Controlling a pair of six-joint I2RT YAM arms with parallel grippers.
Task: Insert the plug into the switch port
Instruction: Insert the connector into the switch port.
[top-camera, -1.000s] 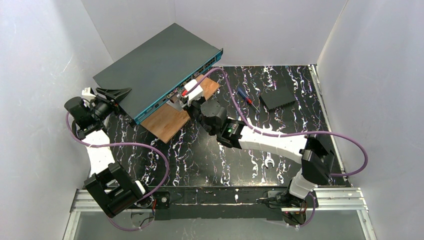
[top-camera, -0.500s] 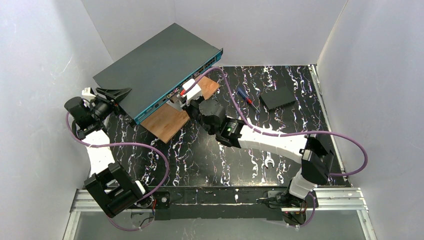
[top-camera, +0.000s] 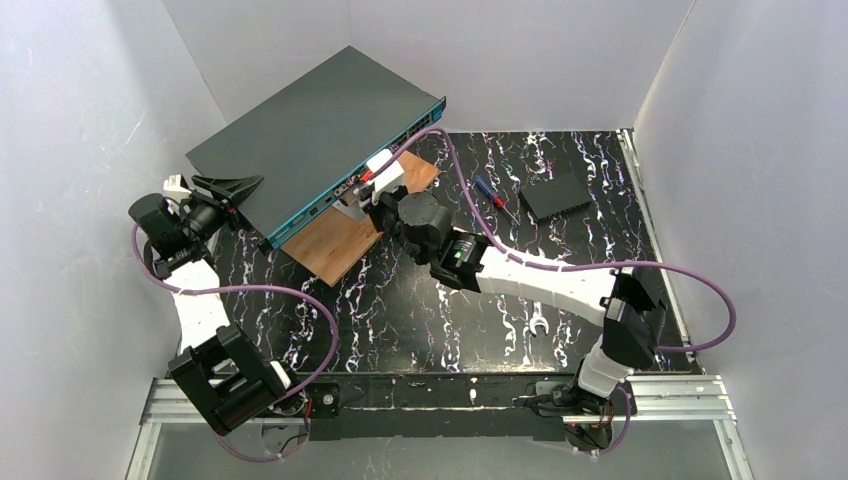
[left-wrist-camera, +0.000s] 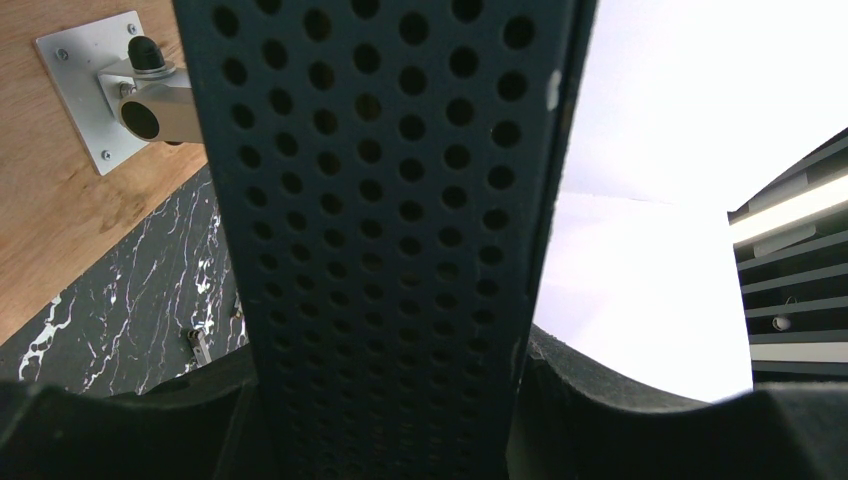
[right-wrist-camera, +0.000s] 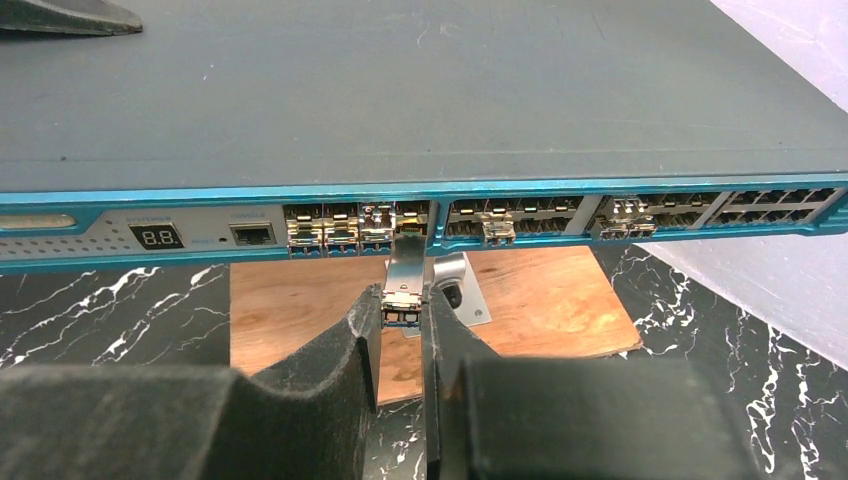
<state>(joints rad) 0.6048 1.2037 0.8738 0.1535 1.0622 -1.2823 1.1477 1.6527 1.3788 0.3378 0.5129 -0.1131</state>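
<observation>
The switch (top-camera: 310, 130) is a flat dark grey box, tilted, with its teal port edge (right-wrist-camera: 520, 215) facing my right arm. My left gripper (top-camera: 232, 188) is shut on the switch's left end; its perforated side (left-wrist-camera: 390, 250) fills the space between the jaws. My right gripper (right-wrist-camera: 402, 305) is shut on the plug (right-wrist-camera: 405, 275), a small metal module. The plug's front end touches a port (right-wrist-camera: 412, 215) in the left group, and it looks partly inside. In the top view the right gripper (top-camera: 368, 195) is right at the teal edge.
A wooden board (top-camera: 340, 240) with a metal bracket (right-wrist-camera: 462, 290) lies under the switch's front edge. A screwdriver (top-camera: 490, 190), a small flat black box (top-camera: 555, 195) and a wrench (top-camera: 537, 325) lie on the black marbled table. White walls close in the sides and back.
My right gripper has barely moved with the plug, still at the switch's port edge. The left arm and the switch have not moved.
</observation>
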